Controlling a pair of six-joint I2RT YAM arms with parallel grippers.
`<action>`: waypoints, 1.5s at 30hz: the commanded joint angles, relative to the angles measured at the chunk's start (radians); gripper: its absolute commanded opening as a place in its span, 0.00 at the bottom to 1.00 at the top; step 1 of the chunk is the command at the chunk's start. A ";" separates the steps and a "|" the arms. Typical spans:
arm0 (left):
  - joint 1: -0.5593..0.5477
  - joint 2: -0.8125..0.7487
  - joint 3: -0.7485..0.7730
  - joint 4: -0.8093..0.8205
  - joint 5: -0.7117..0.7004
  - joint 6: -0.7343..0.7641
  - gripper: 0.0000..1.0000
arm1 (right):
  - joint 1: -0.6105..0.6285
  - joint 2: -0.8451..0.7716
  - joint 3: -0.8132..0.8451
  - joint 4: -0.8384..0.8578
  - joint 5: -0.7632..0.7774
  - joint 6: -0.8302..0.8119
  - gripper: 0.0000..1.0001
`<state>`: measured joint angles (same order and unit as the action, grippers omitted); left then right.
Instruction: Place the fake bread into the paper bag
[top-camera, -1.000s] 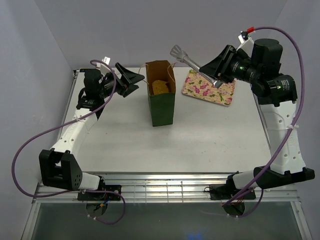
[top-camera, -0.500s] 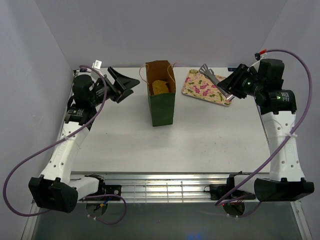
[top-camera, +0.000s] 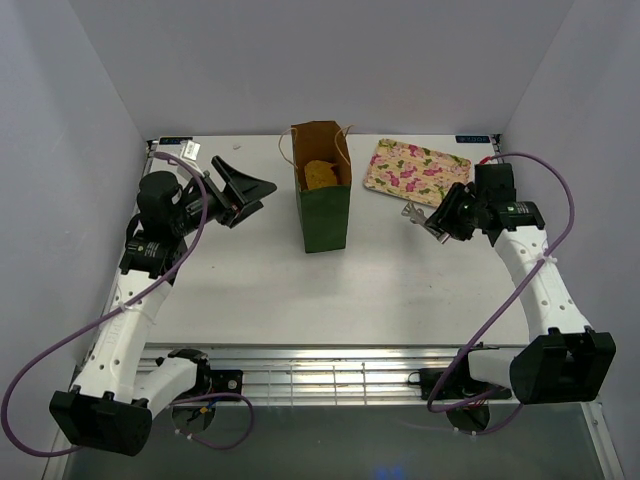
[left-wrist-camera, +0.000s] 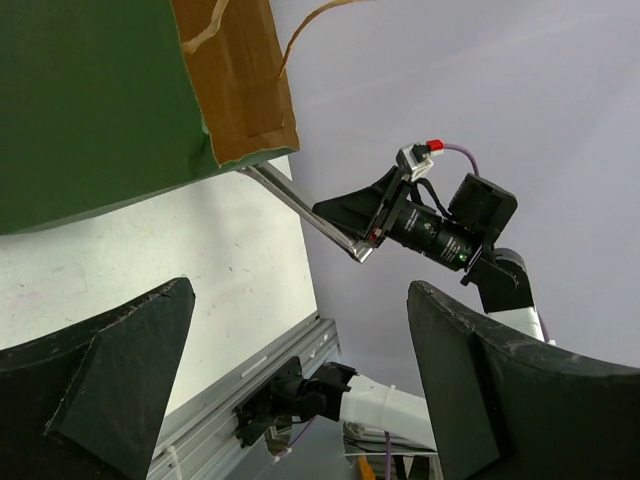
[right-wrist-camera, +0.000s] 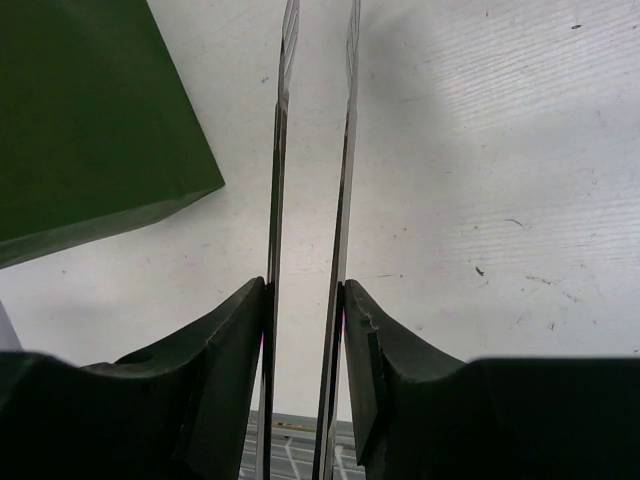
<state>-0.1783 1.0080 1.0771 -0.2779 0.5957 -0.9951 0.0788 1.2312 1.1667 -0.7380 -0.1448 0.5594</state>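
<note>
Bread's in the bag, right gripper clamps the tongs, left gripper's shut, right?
No: the left gripper is open, jaws wide apart in the left wrist view. Bread is in the bag and the right gripper does clamp the tongs.

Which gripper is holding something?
The right gripper: its jaws are shut on the metal tongs. The left gripper is wide open, holding nothing.

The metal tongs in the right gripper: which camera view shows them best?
The right wrist view: both arms of the metal tongs run out from the right gripper, shut on them. The left wrist view shows them far off, tips behind the paper bag. The top view shows them tiny.
</note>
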 joint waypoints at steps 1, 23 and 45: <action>0.003 -0.045 -0.029 -0.021 0.018 0.001 0.98 | 0.047 0.007 -0.024 0.077 0.071 -0.035 0.42; 0.005 -0.104 -0.085 -0.038 0.019 -0.020 0.98 | 0.322 0.218 -0.255 0.236 0.261 -0.047 0.48; 0.003 -0.318 -0.410 -0.023 0.095 -0.139 0.98 | 0.365 0.068 -0.274 0.192 0.306 -0.113 0.90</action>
<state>-0.1783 0.7071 0.7021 -0.3107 0.6567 -1.1278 0.4393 1.4094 0.8860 -0.5213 0.1181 0.4656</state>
